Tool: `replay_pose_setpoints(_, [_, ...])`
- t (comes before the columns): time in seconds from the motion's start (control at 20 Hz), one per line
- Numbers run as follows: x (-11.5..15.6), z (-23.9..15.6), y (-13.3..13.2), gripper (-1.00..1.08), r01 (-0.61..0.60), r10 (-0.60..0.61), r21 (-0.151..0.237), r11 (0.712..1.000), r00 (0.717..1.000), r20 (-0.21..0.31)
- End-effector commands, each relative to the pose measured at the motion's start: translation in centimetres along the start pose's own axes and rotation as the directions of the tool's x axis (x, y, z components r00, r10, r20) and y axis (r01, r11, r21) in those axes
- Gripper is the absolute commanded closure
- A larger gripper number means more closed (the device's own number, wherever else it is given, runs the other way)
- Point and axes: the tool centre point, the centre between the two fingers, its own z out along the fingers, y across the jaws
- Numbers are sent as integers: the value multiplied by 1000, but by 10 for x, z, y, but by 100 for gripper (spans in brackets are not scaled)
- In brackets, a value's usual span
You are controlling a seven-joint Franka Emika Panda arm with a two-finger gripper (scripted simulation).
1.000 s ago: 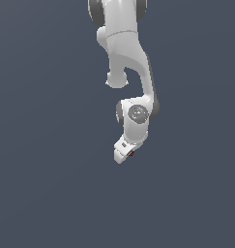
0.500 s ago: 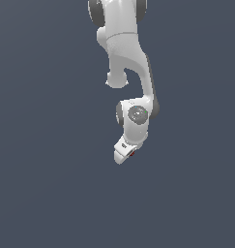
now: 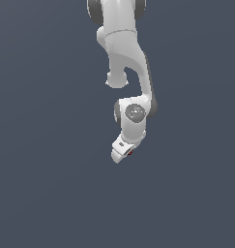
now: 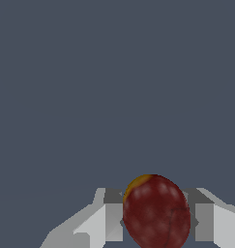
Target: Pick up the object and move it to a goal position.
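Closest to the wrist camera, the dark red ball (image 4: 156,211) fills the space between the two pale fingers (image 4: 100,224), which press against it from either side, so the jaws are clenched on it. Its surface is mottled, with a faint dark line across it and a small yellow-orange patch at one edge. Beyond the ball and the fingers the wrist view shows only a flat, even slate-blue ground, with nothing lying on it and nothing in the gripper's way. Seen from the exterior view, the gripper (image 3: 124,154) hangs at the low end of the white arm (image 3: 124,53), tilted toward the exterior view's left, and the ball (image 3: 130,153) shows only as a tiny red speck at its tip, mostly hidden by the white hand. Above that, the rounded wrist joint with its grey disc (image 3: 135,113) leads up through a curved link to the arm's shoulder at the top edge of the frame. Around and behind the arm the same uniform slate-blue background spreads to every edge; no table edge, wall or other thing can be made out against it, and whether the gripper is touching a surface or held above one cannot be told.
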Motion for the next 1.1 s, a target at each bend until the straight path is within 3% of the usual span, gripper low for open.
replay_pose_setpoints(0.0, [-9, -6, 6, 108, -1, 1, -1, 1000, 1000, 0])
replay_pose_setpoints(1.05, [-168, -103, 96, 108, -1, 1, 0, 1000, 1000, -1])
